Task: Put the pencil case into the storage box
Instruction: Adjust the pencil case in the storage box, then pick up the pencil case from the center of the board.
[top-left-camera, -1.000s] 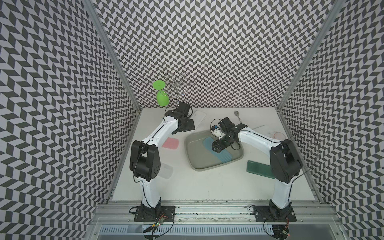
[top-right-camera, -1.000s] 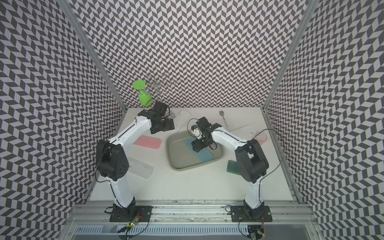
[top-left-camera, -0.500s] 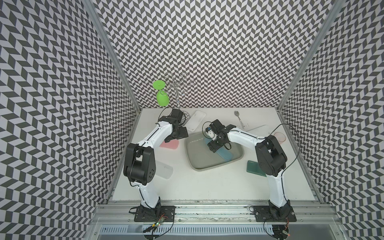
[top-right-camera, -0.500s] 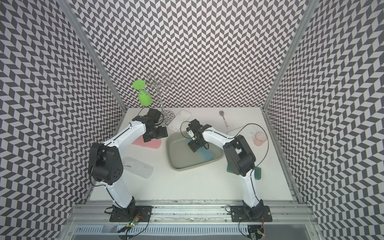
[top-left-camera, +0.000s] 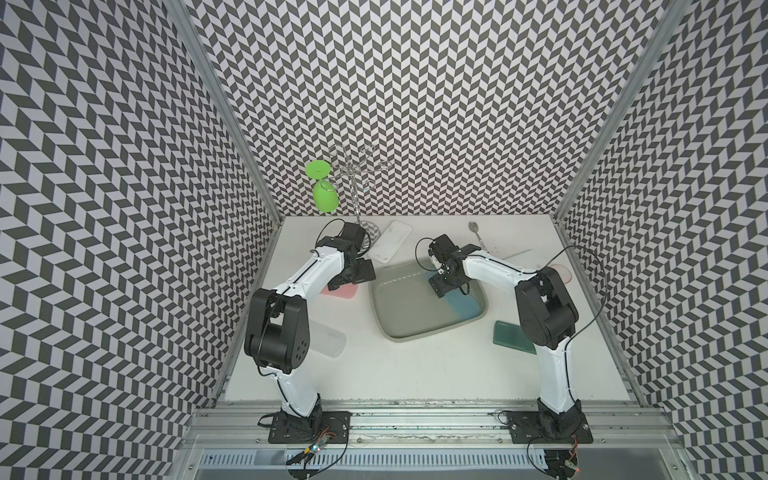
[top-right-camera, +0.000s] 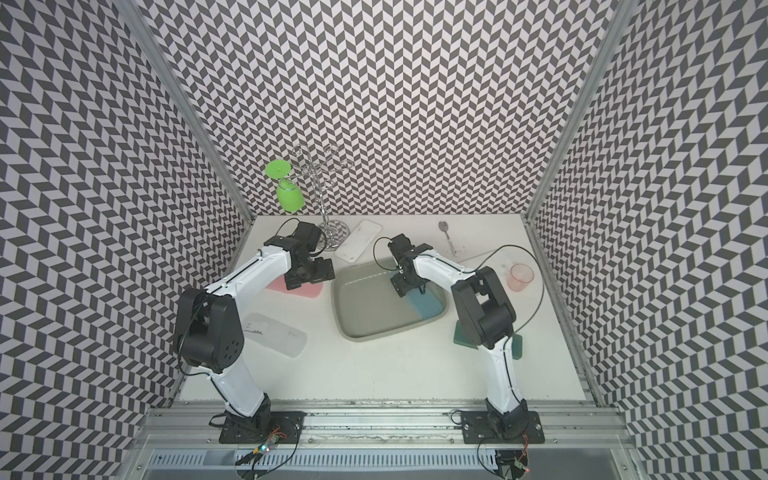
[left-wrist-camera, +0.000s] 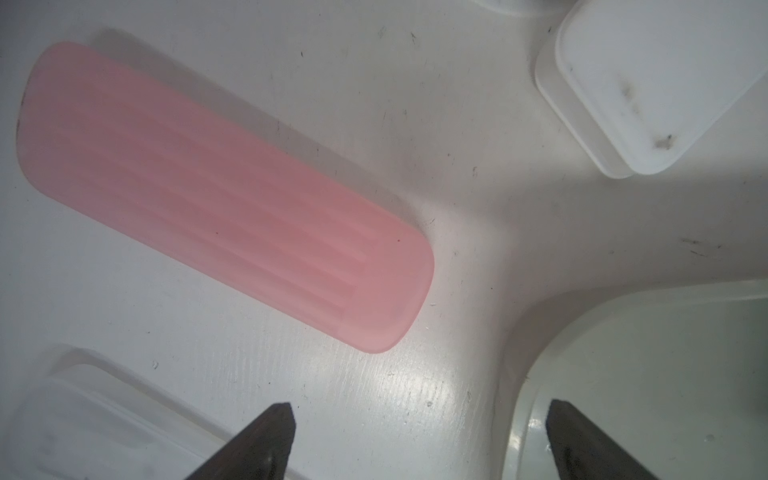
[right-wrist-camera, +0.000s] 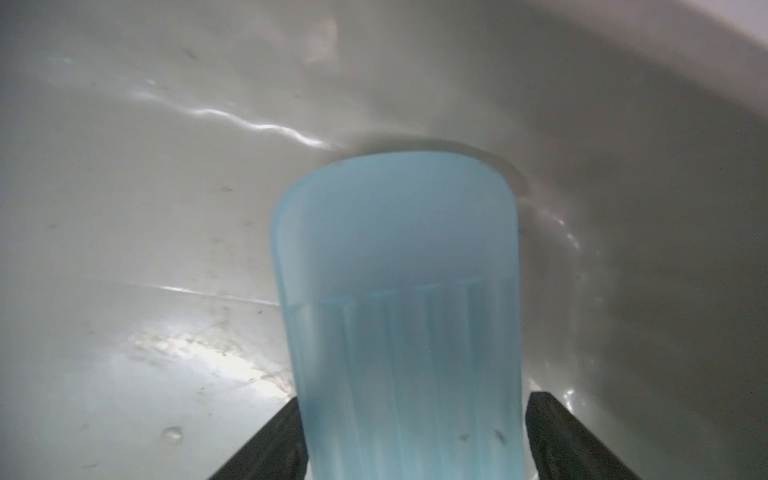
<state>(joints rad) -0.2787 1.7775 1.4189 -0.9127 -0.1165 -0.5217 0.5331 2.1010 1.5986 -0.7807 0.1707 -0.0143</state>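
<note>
The blue pencil case (top-left-camera: 463, 305) rests inside the storage box (top-left-camera: 403, 307), against its right wall. Placement appears done; release and withdrawal remain. The right gripper (top-left-camera: 445, 287) straddles the case's end, and whether its fingers clamp it cannot be told. The box holds nothing else. The left gripper (left-wrist-camera: 419, 405), fingers wide and empty, hovers by the pink case (left-wrist-camera: 216, 191) toward the left edge of the bench (top-left-camera: 415, 374).

Storage box (top-left-camera: 399, 307) mid-tabletop (top-left-camera: 415, 374): left part of floor bare, open from above. Blue pencil case (top-left-camera: 467, 305) takes right side along wall. Pink pencil case (top-left-camera: 343, 292) lies just beside box's left rim. Wire rack (top-right-camera: 334, 232) crowds back left corner. Front edge strip free.
</note>
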